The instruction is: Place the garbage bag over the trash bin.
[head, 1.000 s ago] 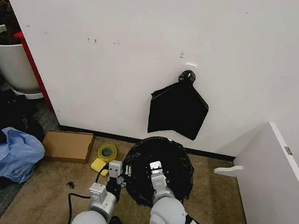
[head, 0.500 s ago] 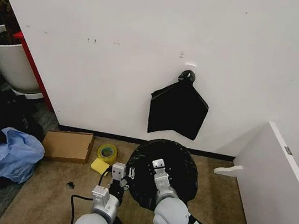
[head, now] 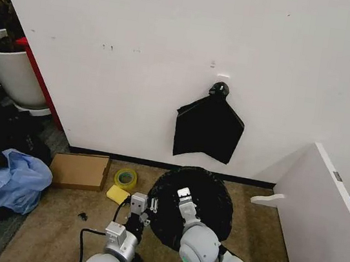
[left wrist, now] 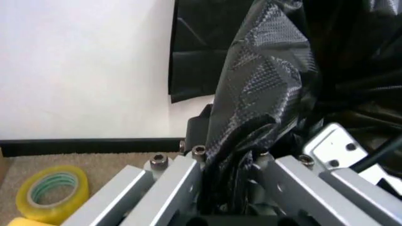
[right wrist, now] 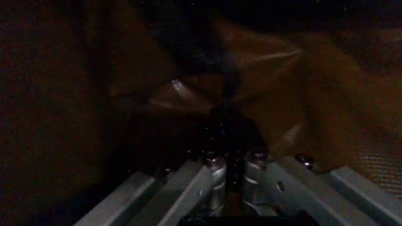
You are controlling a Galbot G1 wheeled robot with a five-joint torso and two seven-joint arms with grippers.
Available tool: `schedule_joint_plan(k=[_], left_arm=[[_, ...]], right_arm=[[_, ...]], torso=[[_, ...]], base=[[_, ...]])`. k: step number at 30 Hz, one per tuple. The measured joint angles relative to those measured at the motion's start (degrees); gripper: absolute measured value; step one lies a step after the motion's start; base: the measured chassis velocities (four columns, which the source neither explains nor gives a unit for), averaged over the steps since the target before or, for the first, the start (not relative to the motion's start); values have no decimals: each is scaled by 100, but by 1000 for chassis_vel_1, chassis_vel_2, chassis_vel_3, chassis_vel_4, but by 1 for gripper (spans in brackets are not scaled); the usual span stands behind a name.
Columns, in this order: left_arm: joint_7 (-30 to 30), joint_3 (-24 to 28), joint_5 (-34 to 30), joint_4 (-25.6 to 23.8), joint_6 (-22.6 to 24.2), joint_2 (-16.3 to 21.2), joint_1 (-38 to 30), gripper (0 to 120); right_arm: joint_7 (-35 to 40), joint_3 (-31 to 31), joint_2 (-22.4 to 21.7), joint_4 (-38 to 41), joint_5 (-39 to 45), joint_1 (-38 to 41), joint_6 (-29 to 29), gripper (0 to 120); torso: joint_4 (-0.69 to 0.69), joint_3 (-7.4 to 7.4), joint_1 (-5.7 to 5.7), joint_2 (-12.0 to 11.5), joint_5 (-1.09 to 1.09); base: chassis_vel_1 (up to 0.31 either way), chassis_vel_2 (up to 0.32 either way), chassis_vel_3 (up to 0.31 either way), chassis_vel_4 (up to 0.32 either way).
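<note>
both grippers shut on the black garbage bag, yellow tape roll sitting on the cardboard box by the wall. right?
Not quite. The head view shows the yellow tape roll on the carpet beside the cardboard box, not on it. The left gripper and right gripper do pinch the garbage bag.

Garbage bag (head: pixel 205 197) between tape roll (head: pixel 125 177), left, and panel (head: pixel 326 217), right

flat black bag bundle (head: pixel 208 128) hangs on wall | yellow tape roll (head: pixel 125 178) beside cardboard box (head: pixel 79 170) | blue plastic heap (head: pixel 15 180) on floor | white tub (head: pixel 10 71) far left
</note>
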Motion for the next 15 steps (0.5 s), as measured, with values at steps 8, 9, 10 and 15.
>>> schedule_joint_plan(k=[8, 9, 10, 15], left_arm=[[20, -33, -37, -80, 12, 86, 50, 1], [20, -47, -44, -81, 12, 89, 50, 1], [20, -47, -44, -81, 12, 89, 50, 1], [20, -33, -116, -49, 13, 67, 3, 1]], right_arm=[[13, -2, 157, -582, -258, 309, 364, 0], [34, -3, 112, -585, -232, 300, 286, 0], [34, -3, 112, -585, -232, 300, 286, 0], [16, -185, 147, -263, 332, 269, 207, 0]], torso=[[3, 0, 0, 0, 1], [1, 0, 0, 0, 0], [1, 0, 0, 0, 0], [0, 0, 0, 0, 0]], base=[[0, 0, 0, 0], [0, 0, 0, 0], [0, 0, 0, 0], [0, 0, 0, 0]])
